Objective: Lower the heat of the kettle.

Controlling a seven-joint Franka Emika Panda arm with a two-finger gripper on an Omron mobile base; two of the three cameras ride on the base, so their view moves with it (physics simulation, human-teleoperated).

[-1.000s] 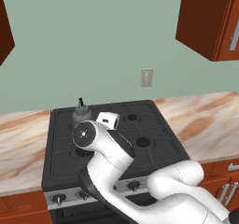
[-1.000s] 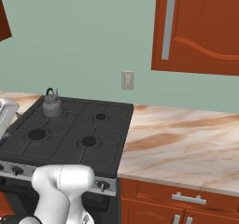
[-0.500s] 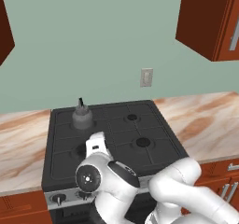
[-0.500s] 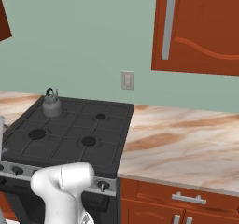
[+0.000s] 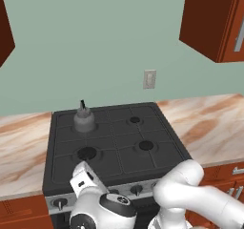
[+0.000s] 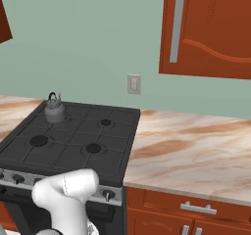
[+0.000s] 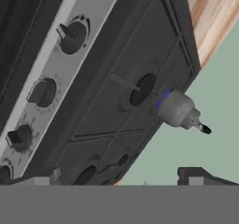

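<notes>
Kettle: the small grey kettle (image 5: 84, 119) with a thin black upright handle sits on the back left burner of the stove (image 5: 114, 149), near the stove's back left corner. In the hand view a blue glow shows at its base.
Stove: black cooktop with 4 burners, set between 2 stretches of marbled worktop (image 6: 196, 151). A row of dark knobs (image 7: 72, 35) runs along its silver front panel.
Pincer: released, its jaws spread wide, nothing between them. In the hand view the 2 dark fingertips (image 7: 193, 175) rise at the bottom edge, apart from the knobs.
Arm: the white arm (image 5: 102, 204) bends low in front of the stove's front edge.
Wall: pale green, with a light switch plate (image 5: 149, 78) above the stove's back edge.
Cabinets: red-brown wall cabinets (image 6: 206, 28) hang at the upper right.
</notes>
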